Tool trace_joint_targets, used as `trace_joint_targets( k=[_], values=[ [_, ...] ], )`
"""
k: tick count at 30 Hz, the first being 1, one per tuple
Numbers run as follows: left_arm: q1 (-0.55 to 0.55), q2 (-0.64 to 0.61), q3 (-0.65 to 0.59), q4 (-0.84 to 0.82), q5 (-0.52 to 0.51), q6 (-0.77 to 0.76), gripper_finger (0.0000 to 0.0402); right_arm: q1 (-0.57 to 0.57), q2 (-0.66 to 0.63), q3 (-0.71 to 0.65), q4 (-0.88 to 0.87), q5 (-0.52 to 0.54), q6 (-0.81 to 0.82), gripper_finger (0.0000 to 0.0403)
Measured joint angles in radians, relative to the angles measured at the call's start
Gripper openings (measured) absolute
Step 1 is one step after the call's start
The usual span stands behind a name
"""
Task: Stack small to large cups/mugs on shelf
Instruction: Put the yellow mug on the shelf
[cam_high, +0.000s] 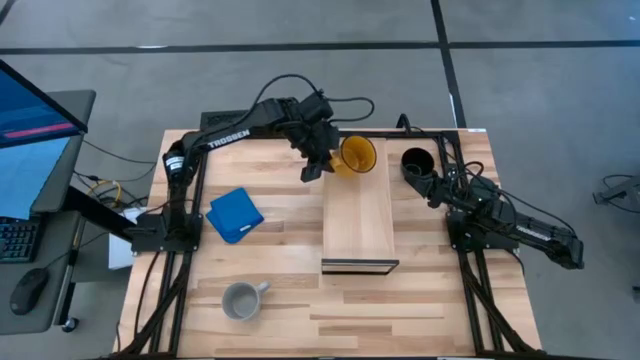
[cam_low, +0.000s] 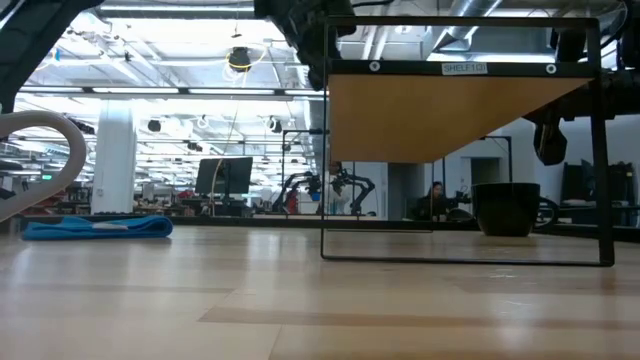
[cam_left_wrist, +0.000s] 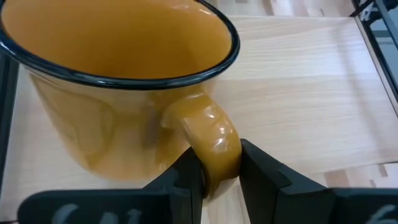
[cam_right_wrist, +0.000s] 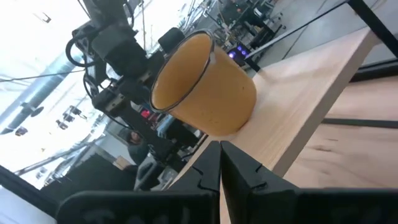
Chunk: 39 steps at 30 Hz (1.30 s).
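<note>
The yellow-orange mug (cam_high: 357, 155) is at the far end of the light-wood shelf (cam_high: 358, 220), tilted, and my left gripper (cam_left_wrist: 217, 165) is shut on its handle. In the right wrist view the yellow mug (cam_right_wrist: 208, 87) leans over the shelf board (cam_right_wrist: 298, 106); I cannot tell whether its base touches the board. The black mug (cam_high: 418, 163) stands on the table right of the shelf. My right gripper (cam_right_wrist: 221, 152) is shut and empty just on the near side of it. The grey mug (cam_high: 241, 300) stands upright near the table's near edge. My left gripper pinches the yellow mug's handle (cam_left_wrist: 214, 140) between its two fingers (cam_left_wrist: 186, 174), at the lower curve of the loop. The fingers come from the table's left side, slanting down. The mug is tilted in the hold, its open mouth turned up and away from the gripper.
A flat blue square object (cam_high: 235, 215) lies on the table left of the shelf. The shelf's dark frame (cam_low: 600, 150) stands around the board, and the black mug (cam_low: 505, 208) shows beneath it in the low view. Bare planks lie between the shelf and the grey mug.
</note>
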Motion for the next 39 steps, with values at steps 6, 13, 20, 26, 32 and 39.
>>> trace_joint_targets(
  k=[6, 13, 20, 26, 32, 39],
  values=[
    [0.009, 0.001, -0.001, -0.027, -0.004, 0.013, 0.0066, 0.000, 0.000, 0.000, 0.000, 0.000, 0.000, 0.0033],
    [0.019, 0.000, -0.074, 0.002, 0.030, 0.001, 0.0056, 0.000, 0.000, 0.000, 0.000, 0.000, 0.056, 0.0033],
    [0.023, 0.000, -0.080, 0.010, 0.047, 0.022, 0.0053, 0.000, 0.000, 0.000, 0.001, 0.000, 0.077, 0.0033],
    [0.034, 0.000, -0.081, 0.013, 0.040, 0.011, 0.0049, 0.000, 0.000, 0.000, 0.001, 0.000, 0.078, 0.0033],
    [0.040, -0.002, -0.082, 0.014, 0.011, -0.015, 0.0034, 0.000, 0.000, 0.000, 0.001, 0.000, 0.078, 0.0033],
    [0.013, -0.002, -0.083, 0.005, 0.063, 0.024, 0.0026, 0.000, 0.000, 0.000, 0.003, 0.000, 0.077, 0.0033]
  ],
)
